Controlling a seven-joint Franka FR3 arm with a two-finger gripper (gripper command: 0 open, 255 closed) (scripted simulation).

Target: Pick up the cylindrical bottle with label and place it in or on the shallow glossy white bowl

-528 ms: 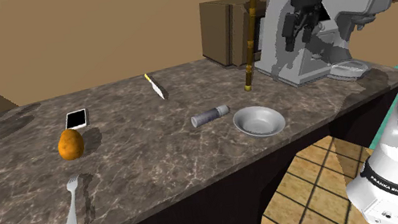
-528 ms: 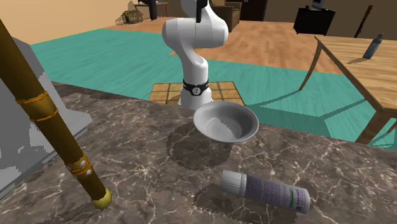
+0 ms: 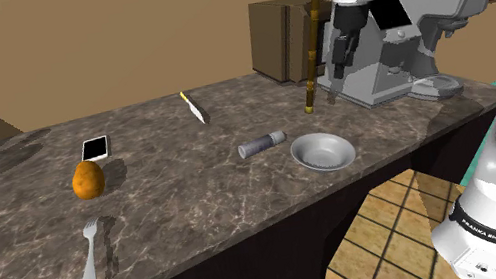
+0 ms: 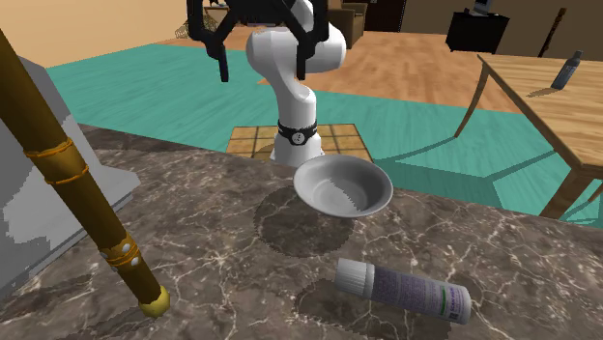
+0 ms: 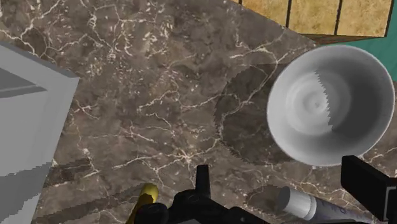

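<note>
DESK: Where is the gripper?

PHOTO: Above a marble counter (image 3: 174, 200). The black gripper (image 3: 340, 71) hangs in the air in front of a grey machine (image 3: 396, 61) and beside a tall gold staff (image 3: 314, 33). Its fingers stand wide apart and hold nothing. In the second exterior view the gripper (image 4: 267, 75) is spread in front of the white arm.

DESK: And the bottle?

PHOTO: The bottle (image 3: 262, 143) lies on its side on the counter, just beside the bowl (image 3: 323, 151) on the shoulder view's left, with its cap end toward the bowl. The two do not touch. In the second exterior view a strip of counter (image 4: 222, 241) separates the bottle (image 4: 404, 289), with its pale printed label, from the upright bowl (image 4: 343, 185).

DESK: From the wrist?

PHOTO: Looking down along the gripper (image 5: 283, 184), the bowl (image 5: 329, 105) sits on the counter (image 5: 159, 95). The capped end of the bottle (image 5: 312, 207) shows between the two fingers, touched by neither. The gold foot of the staff (image 5: 146, 194) and a corner of the machine (image 5: 25, 127) lie on the side away from the bowl.

DESK: Anything else?

PHOTO: Well apart from the bottle, toward the shoulder view's left, lie a knife (image 3: 193, 106), a dark card (image 3: 95, 147), a rounded orange object and a fork (image 3: 88, 253).
</note>
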